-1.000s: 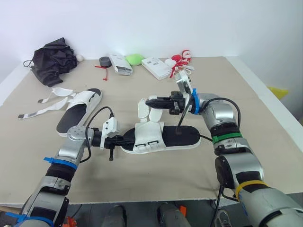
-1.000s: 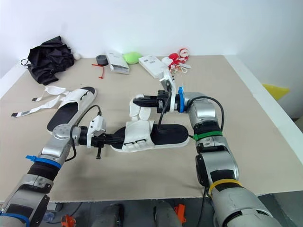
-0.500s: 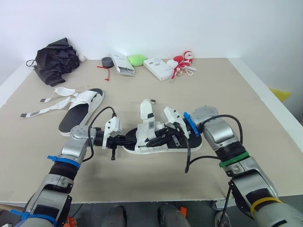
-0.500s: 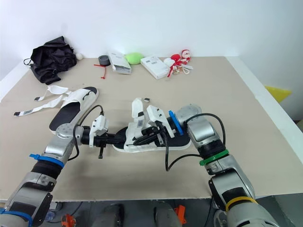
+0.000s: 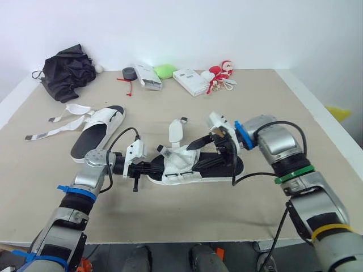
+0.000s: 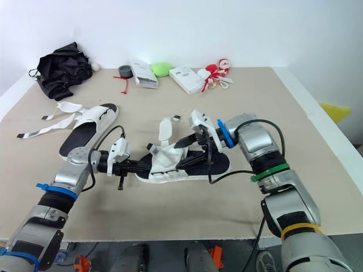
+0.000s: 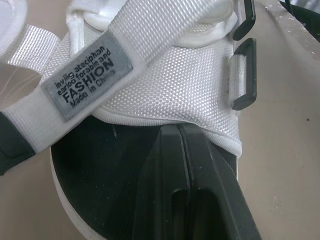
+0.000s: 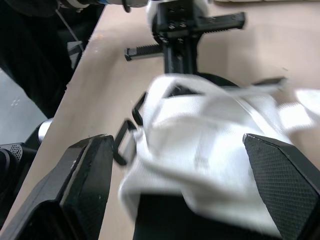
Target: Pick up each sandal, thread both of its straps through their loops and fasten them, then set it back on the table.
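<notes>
Middle of the worktop point(image 5: 295, 107), toward its near edge: sandal point(image 5: 224, 170) lying flat, white straps point(image 5: 180, 161) bunched over the black footbed. Left gripper point(image 5: 159, 168) is clamped on the sandal's left end, fingers together on the sole. Right gripper point(image 8: 175, 150) reaches in over the straps from the right, fingers point(image 8: 87, 172) wide apart, strap webbing between them.

Grey tag point(image 7: 87, 82) on one strap reads "FASHION" and "Made in China"; the lines above are too garbled to read. Two black loops point(image 7: 243, 80) sit just beside it.

Second sandal point(image 5: 97, 129) lies near the left edge, straps undone and trailing outward. Bare room along the near edge and down the right side. Bag point(image 5: 65, 71), boxes point(image 5: 190, 81) and toy point(image 5: 220, 71) line the far edge.
</notes>
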You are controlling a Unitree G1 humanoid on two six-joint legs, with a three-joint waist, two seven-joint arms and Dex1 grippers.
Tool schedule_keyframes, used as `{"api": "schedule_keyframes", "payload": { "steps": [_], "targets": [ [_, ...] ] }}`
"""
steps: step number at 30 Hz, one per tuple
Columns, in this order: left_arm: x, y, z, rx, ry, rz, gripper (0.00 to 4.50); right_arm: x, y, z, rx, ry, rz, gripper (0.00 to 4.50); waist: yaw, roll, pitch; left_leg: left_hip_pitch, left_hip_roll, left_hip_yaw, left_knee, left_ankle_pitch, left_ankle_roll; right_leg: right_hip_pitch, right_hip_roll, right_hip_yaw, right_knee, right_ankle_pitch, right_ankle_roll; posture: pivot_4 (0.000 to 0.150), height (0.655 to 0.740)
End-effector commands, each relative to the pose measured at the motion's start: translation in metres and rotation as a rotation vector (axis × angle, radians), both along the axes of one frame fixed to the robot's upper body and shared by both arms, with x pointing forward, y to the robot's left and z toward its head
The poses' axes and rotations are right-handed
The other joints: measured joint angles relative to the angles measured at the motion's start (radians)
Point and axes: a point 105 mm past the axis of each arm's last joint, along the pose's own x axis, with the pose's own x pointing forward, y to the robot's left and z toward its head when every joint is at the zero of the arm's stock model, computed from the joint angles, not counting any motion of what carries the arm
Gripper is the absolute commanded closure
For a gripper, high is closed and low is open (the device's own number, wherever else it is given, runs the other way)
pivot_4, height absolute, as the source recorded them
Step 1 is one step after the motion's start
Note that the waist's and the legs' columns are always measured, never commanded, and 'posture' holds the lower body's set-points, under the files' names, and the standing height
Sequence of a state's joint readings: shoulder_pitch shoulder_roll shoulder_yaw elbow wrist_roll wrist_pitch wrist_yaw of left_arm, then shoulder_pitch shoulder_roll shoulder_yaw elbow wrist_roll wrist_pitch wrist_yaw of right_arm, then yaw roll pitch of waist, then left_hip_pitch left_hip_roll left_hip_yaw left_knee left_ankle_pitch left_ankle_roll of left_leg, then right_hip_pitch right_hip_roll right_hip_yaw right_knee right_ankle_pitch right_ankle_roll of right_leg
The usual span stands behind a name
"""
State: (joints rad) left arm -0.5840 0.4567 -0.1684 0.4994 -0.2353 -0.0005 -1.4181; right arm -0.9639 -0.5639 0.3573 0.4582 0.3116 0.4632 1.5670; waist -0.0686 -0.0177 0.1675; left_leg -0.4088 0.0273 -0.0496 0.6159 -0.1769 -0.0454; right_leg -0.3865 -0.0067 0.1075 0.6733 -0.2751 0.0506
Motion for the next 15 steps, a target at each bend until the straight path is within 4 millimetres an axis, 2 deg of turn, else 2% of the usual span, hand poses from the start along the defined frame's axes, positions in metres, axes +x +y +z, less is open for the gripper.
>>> {"api": "schedule_keyframes", "payload": {
  "steps": [1,4,8,11,15],
  "targets": [
    [-0.015,0.003,-0.047,0.124,0.158,-0.002,4.50,0.001,0.009,0.032,0.090,0.062,0.002,0.05,0.000,0.000,0.000,0.000,0.000,0.000,0.000,0.000,0.000,0.000,0.000,0.000,0.000,0.000,0.000,0.150,0.7380],
    [-0.016,0.003,-0.047,0.125,0.159,-0.004,4.50,0.013,0.018,0.036,0.060,0.137,-0.125,0.05,0.000,0.001,0.000,0.000,0.000,0.000,0.000,0.000,0.000,0.000,0.000,0.000,0.000,0.000,0.000,0.150,0.7380],
    [-0.017,0.003,-0.048,0.127,0.158,-0.008,4.50,0.013,0.032,0.049,0.014,0.316,-0.253,0.05,0.002,0.001,0.000,-0.002,0.000,-0.001,0.000,0.000,0.000,-0.002,-0.001,0.000,0.000,0.000,0.000,0.150,0.7380],
    [-0.018,0.004,-0.048,0.128,0.160,-0.008,4.50,0.011,0.038,0.045,-0.064,0.432,-0.370,0.05,0.002,0.001,0.000,-0.004,0.000,-0.003,0.000,0.000,0.000,-0.003,-0.001,-0.002,0.000,0.000,-0.001,0.150,0.7380],
    [-0.020,0.004,-0.049,0.129,0.162,-0.009,4.50,0.009,0.040,0.037,-0.140,0.468,-0.462,0.05,0.004,0.002,0.000,-0.007,0.000,-0.007,0.000,0.000,0.000,-0.004,-0.001,-0.007,0.000,-0.001,-0.003,0.150,0.7380]
  ]
}}
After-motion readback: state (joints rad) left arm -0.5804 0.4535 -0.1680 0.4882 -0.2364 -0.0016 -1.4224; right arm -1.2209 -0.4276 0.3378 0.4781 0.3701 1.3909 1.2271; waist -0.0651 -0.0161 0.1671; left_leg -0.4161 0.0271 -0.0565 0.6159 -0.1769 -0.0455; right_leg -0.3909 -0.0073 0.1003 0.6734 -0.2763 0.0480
